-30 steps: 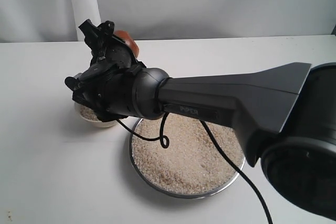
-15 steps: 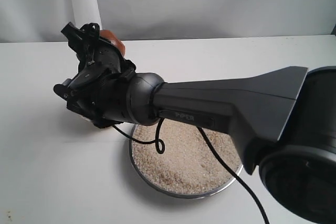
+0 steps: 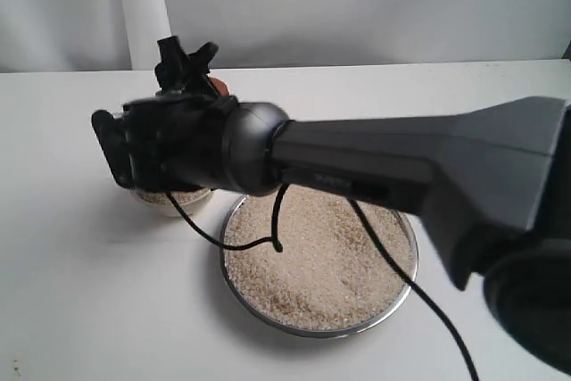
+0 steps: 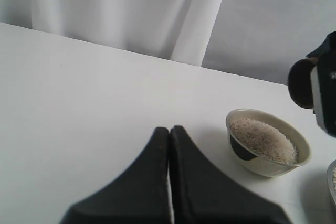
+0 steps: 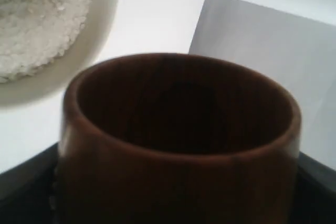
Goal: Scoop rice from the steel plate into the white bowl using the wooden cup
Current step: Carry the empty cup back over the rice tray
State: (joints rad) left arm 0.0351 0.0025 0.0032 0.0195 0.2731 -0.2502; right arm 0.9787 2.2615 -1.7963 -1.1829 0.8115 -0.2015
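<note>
White table [image 3: 71, 292], pale grey backdrop, white curtain [image 3: 138, 6] behind. Outside camera: the right arm [image 3: 401, 167] comes in from the right and reaches across to the left side, its wrist motion-blurred. The right gripper [image 3: 189, 64] sits above the bowl [image 3: 178, 203], which is mostly hidden under the wrist. Only a sliver of the reddish cup [image 3: 218, 86] shows beside the fingers. The plate [image 3: 312, 331] is just right of the bowl and nearer the camera, covered almost rim to rim with rice [image 3: 330, 256]. A black cable [image 3: 275, 244] droops from the arm over the plate. Left wrist camera: the left gripper [image 4: 169, 132] has its fingers pressed flat together with nothing between them, over bare table. The bowl stands ahead of the tips and well apart from them, with rice in it lying below the rim. Dark hardware of the right arm hangs over the bowl's far side. Right wrist camera: the cup fills the view, clamped between black jaws that show on both sides of it. Its mouth faces the camera and the dark inside is visible. Beyond the cup's rim is the bowl's edge, with rice inside.
</note>
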